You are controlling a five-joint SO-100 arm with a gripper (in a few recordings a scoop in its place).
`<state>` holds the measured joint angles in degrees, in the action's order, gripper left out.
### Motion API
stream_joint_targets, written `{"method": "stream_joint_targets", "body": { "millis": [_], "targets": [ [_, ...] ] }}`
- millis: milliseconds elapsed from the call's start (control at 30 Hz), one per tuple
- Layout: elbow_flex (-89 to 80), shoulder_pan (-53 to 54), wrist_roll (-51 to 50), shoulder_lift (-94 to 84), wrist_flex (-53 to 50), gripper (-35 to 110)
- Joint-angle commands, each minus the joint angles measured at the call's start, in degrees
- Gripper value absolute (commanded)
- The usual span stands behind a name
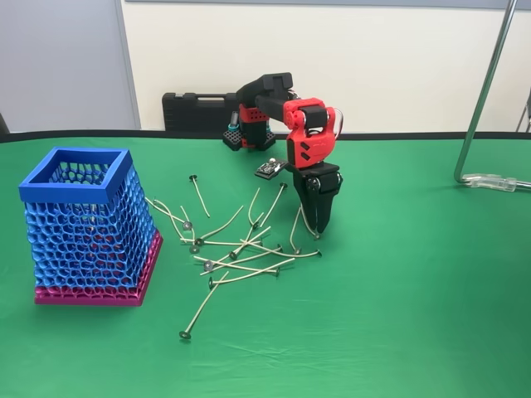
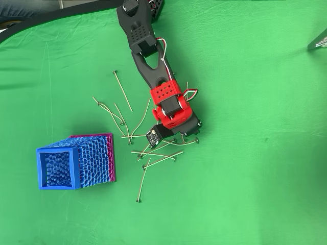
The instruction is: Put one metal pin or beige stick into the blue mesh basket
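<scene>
The blue mesh basket [image 1: 83, 220] stands upright on its magenta base at the table's left, also seen from above [image 2: 92, 158]. Several thin beige sticks [image 1: 241, 249] with small dark heads lie crossed on the green cloth right of it [image 2: 153, 148]. One stick [image 1: 197, 195] lies apart at the back, another [image 1: 199, 311] toward the front. My gripper [image 1: 319, 228] points straight down at the pile's right end, tips at cloth level, fingers partly open. A curved stick [image 1: 294, 228] lies just beside them; I cannot tell if any stick is pinched. From above, the red wrist [image 2: 171, 109] covers the fingers.
A black case [image 1: 195, 112] sits at the back edge behind the arm's base. A metal pole stand [image 1: 481, 108] rises at the right, its foot on the cloth. Open green cloth lies right of and in front of the pile.
</scene>
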<state>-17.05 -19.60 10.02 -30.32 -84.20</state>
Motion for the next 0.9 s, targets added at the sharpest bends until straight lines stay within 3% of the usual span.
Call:
{"method": "stream_joint_targets", "body": {
  "millis": [0,867],
  "targets": [
    [0.1,0.8,0.7,-1.8,1.0,14],
    [-0.1,0.1,6.5,-1.1,1.0,13]
  ]
}}
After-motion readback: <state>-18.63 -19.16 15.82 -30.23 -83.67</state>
